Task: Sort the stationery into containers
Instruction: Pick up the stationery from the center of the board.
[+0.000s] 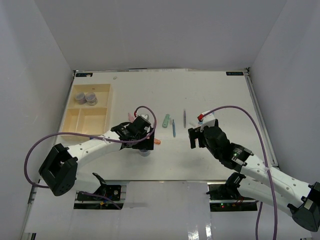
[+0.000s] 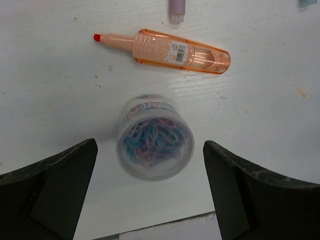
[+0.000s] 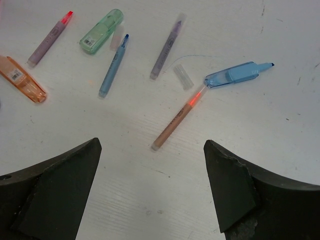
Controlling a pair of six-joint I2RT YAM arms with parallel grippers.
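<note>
Pot-grasp step. Your left end effector (image 2: 150, 150) hung released, jaws straddling the loose pot (image 2: 155, 135) on the bench (image 1: 225, 100), well right of the tray (image 1: 92, 122). Your right end effector (image 3: 152, 150) was released too. The next move called for descending, clenching, then carrying it into the tray.

table (image 1: 209, 159): white | on it: tray (image 1: 95, 121), scattered markers (image 3: 113, 65), clip pot (image 2: 155, 140)
</note>
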